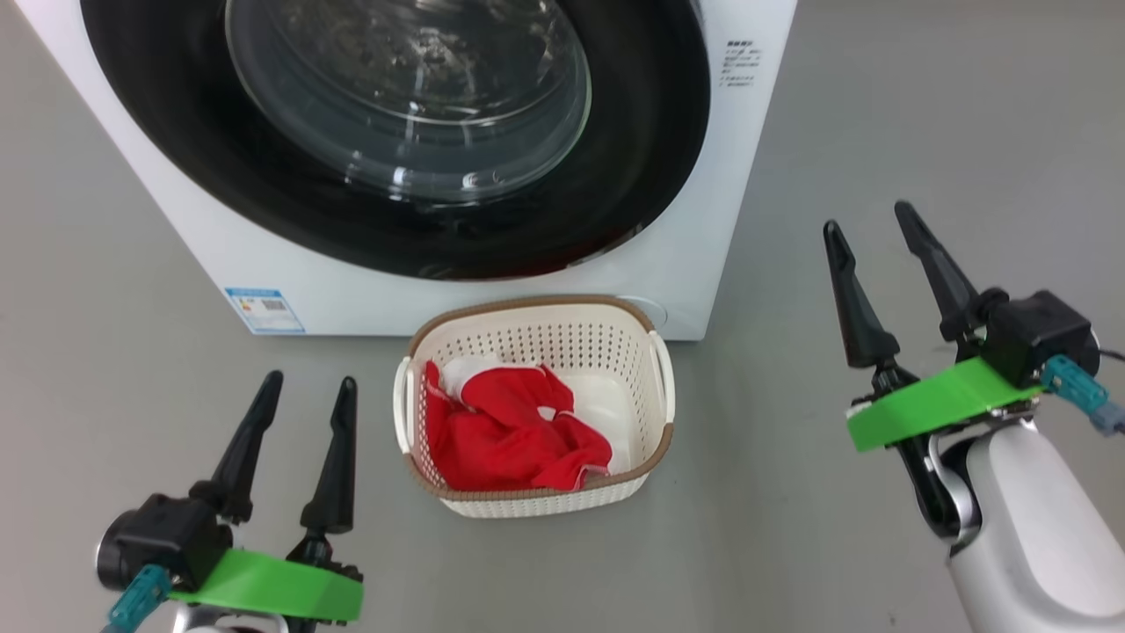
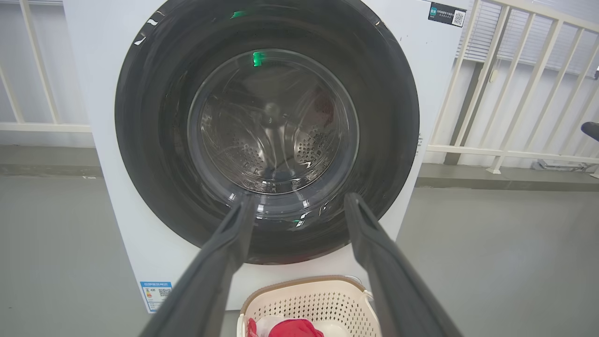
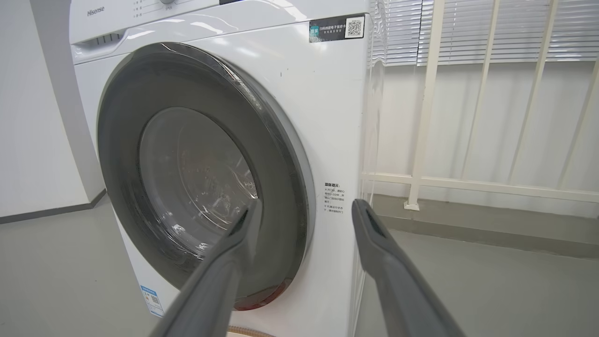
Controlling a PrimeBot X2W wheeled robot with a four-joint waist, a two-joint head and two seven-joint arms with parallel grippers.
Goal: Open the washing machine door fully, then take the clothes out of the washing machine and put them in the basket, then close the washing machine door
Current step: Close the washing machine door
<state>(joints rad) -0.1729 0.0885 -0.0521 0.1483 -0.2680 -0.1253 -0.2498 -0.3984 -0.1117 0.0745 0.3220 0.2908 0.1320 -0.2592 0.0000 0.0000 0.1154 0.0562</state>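
Observation:
The white washing machine stands ahead with its black-rimmed door lying flat against the front. Through the glass I see bare steel drum. On the floor in front sits the cream basket, and the red and white clothes lie inside it. My left gripper hovers open to the basket's left, holding nothing. My right gripper hangs open to the basket's right, higher up, also holding nothing.
Grey floor spreads around the machine and basket. A white railing runs behind and to the right of the machine. A blue label is stuck near the machine's lower left corner.

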